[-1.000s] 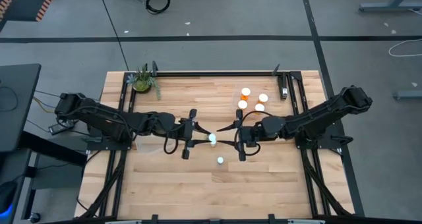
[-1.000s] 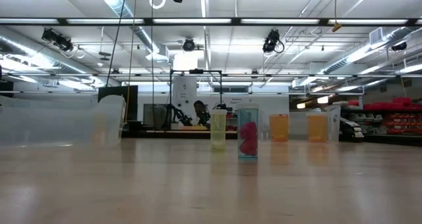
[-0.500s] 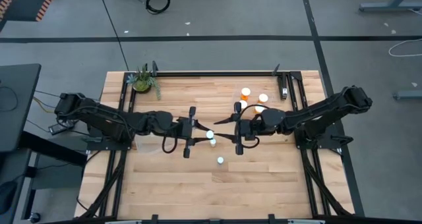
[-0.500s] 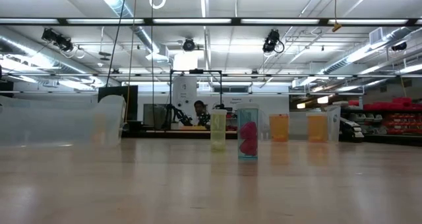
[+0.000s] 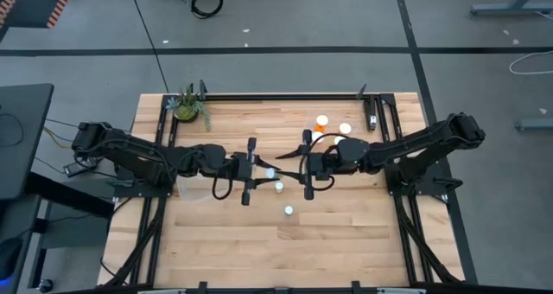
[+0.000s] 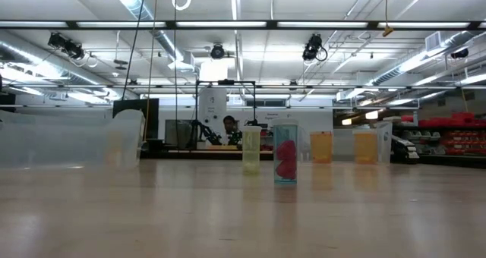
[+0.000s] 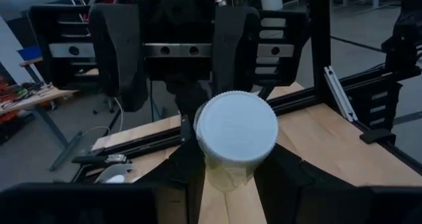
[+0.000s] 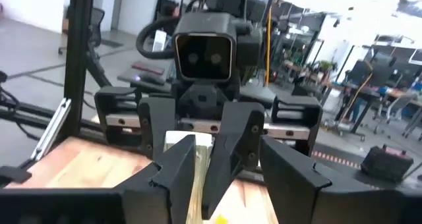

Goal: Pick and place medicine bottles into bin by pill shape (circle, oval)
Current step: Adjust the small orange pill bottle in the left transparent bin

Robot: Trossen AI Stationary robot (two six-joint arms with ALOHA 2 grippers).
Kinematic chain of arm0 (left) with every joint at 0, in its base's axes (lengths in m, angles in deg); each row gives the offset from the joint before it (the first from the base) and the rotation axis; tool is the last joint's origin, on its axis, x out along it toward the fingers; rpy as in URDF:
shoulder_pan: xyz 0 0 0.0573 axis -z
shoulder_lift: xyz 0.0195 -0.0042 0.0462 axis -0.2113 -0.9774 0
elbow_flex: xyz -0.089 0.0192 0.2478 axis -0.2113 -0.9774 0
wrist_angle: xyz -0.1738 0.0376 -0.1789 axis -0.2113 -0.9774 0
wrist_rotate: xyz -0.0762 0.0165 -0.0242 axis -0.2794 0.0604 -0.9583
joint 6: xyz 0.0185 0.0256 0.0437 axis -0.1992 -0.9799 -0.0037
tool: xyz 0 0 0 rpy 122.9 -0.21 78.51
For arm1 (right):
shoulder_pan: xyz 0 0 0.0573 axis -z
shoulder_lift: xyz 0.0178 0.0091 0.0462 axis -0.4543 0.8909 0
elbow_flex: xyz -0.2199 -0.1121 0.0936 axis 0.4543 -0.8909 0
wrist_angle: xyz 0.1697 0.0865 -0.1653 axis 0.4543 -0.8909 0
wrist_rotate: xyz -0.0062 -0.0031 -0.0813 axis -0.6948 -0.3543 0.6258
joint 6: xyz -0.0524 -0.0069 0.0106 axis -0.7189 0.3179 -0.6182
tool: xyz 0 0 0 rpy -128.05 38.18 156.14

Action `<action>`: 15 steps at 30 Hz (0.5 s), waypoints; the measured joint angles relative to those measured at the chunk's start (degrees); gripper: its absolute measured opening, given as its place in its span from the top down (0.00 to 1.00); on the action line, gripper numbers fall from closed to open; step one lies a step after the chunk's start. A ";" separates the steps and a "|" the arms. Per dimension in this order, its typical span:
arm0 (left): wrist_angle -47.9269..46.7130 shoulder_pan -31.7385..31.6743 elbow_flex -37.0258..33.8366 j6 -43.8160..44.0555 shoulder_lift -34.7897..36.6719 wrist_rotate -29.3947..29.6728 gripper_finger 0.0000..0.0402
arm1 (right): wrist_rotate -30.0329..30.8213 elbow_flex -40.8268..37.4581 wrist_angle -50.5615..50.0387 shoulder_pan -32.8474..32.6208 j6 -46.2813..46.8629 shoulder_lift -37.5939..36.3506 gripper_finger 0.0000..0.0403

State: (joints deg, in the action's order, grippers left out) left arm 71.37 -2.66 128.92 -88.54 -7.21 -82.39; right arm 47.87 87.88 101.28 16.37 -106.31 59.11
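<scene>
Your left gripper pinches a white-capped bottle, plain only at its wrist; right gripper jaws spread, empty.

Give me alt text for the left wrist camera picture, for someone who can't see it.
A white-capped medicine bottle is held by the left tool, cap toward the camera. Just beyond, the right tool faces it, fingers spread apart, above the wooden table.
</scene>
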 joint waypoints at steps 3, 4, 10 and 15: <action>0.08 0.00 0.08 0.01 0.00 1.31 0.70 | 1.70 0.13 -4.40 -0.65 0.00 -1.62 0.57; 0.07 0.00 0.21 0.04 0.01 1.91 0.70 | 2.27 0.13 -4.65 -0.88 0.01 -2.05 0.57; -0.39 0.00 0.22 0.68 0.04 2.54 0.70 | 3.98 0.08 -13.05 -2.99 1.06 -4.30 0.57; 0.31 0.00 0.22 1.75 0.04 2.56 0.70 | 12.49 0.06 -17.50 -6.42 -1.98 -4.30 0.57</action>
State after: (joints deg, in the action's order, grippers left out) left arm 71.68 -2.66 129.14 -86.79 -7.16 -79.83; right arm 60.36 87.94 83.77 9.95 -108.29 54.81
